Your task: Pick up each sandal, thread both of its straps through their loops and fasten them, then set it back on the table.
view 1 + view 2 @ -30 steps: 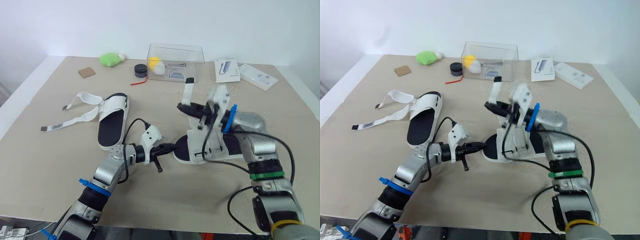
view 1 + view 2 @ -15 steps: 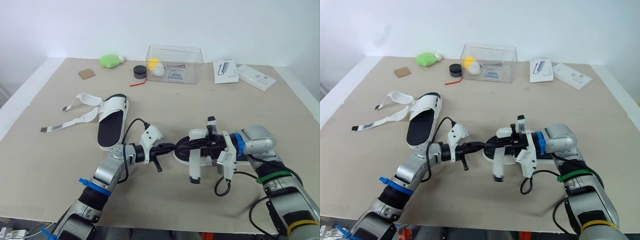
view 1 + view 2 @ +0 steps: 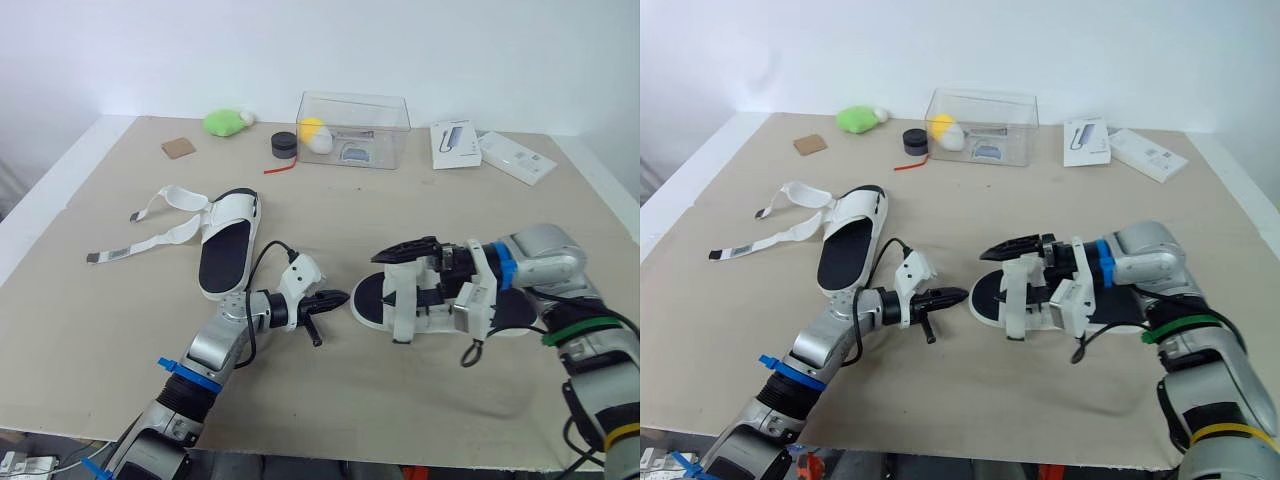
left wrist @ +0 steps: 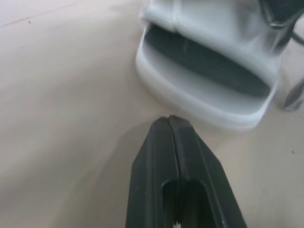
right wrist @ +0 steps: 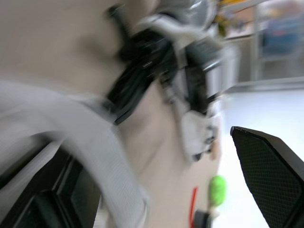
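Observation:
One white sandal (image 3: 372, 301) with a black footbed lies at mid table, a white strap (image 3: 400, 312) draped across it. My right gripper (image 3: 412, 274) hovers over that sandal, open, one finger (image 5: 270, 166) standing far from the other. Just short of the sandal's toe (image 4: 204, 90), my left gripper (image 4: 169, 118) rests low over the table, shut and holding nothing. A second white sandal (image 3: 226, 254) lies further left, its two straps (image 3: 150, 216) undone and spread out to the left.
A clear plastic box (image 3: 352, 125) with small items stands at the back. Beside it are a black cap (image 3: 283, 143), a green plush (image 3: 222, 121) and a brown square (image 3: 178, 147). Two white packages (image 3: 453, 141) (image 3: 515, 155) lie back right.
My right gripper held the strap up above the sandal, then swung down and opened. The strap now lies across the sandal. The left arm has barely moved.

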`<state>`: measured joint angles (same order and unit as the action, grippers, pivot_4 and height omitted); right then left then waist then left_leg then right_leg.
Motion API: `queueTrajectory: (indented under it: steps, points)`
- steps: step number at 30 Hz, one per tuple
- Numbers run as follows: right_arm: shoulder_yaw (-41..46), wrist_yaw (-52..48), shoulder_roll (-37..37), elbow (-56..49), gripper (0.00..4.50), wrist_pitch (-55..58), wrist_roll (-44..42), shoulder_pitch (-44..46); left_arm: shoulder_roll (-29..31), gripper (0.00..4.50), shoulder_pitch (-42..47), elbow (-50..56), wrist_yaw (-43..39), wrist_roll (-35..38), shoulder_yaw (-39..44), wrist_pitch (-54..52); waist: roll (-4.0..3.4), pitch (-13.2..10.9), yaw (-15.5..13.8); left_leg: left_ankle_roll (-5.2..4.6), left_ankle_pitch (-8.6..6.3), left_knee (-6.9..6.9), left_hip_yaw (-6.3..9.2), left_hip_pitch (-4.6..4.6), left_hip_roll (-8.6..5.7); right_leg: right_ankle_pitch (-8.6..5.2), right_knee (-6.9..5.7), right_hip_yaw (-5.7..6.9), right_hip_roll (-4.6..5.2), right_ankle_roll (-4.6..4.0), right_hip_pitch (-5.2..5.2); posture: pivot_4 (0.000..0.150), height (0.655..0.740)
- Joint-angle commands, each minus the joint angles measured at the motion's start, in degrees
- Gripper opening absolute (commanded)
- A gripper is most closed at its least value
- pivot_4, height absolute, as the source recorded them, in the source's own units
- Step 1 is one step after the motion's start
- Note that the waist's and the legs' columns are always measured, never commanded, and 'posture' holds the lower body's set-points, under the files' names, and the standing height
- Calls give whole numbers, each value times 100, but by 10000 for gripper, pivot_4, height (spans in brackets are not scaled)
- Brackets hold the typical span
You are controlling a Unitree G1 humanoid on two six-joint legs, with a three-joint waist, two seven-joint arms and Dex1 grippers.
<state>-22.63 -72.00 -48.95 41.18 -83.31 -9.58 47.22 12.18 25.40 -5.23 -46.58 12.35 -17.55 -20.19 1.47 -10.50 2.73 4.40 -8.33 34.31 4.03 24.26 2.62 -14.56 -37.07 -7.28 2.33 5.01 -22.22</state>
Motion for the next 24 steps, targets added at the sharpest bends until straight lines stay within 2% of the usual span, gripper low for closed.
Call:
queueTrajectory:
  steps: [1, 5, 7, 13, 19, 24]
  points:
    - [0, 176, -214, 285, 44466, -259, 284, 246, -40, 0, 41, -7, -28, 3, -9, -46, 0, 0, 1, 0, 0, 0, 0, 0, 0, 0, 0, 0, 0, 0, 0, 1500, 7400]
    - [155, 334, -318, 628, 44466, -736, 1002, 629, 81, 0, 52, -22, -72, 6, 97, -17, 0, 0, 4, 0, 0, 2, 0, -1, 0, 2, 0, 0, 1, -1, 1, 1500, 7400]
    - [183, 403, -431, 709, 44466, -706, 1086, 708, 168, 0, 87, 85, -59, 132, 314, -85, -2, -1, 4, 0, 0, 2, -1, -1, -1, 2, 0, 0, 1, -1, 2, 1500, 7400]
    - [76, 646, -686, 586, 44466, -65, 641, 791, 158, 0, 278, 490, -98, 600, 703, -383, -10, -9, 8, 0, 1, 1, -1, -1, 0, 3, 0, 0, 0, -2, 0, 1500, 7400]
    - [-58, 138, -1210, -698, 44466, 1615, -365, 201, -89, 0, 478, 769, -115, 739, 480, -654, -15, -14, -6, 0, 0, -2, 2, 5, -1, 1, -1, 2, 2, 0, -2, 1500, 7400]
    - [327, -342, -1811, -1938, 44466, 4604, -1444, -418, -286, 0, 439, 614, -112, 614, 188, -592, -20, -16, -2, -2, -2, -1, 1, 6, -1, -3, -1, 0, 2, 3, -3, 1500, 7400]
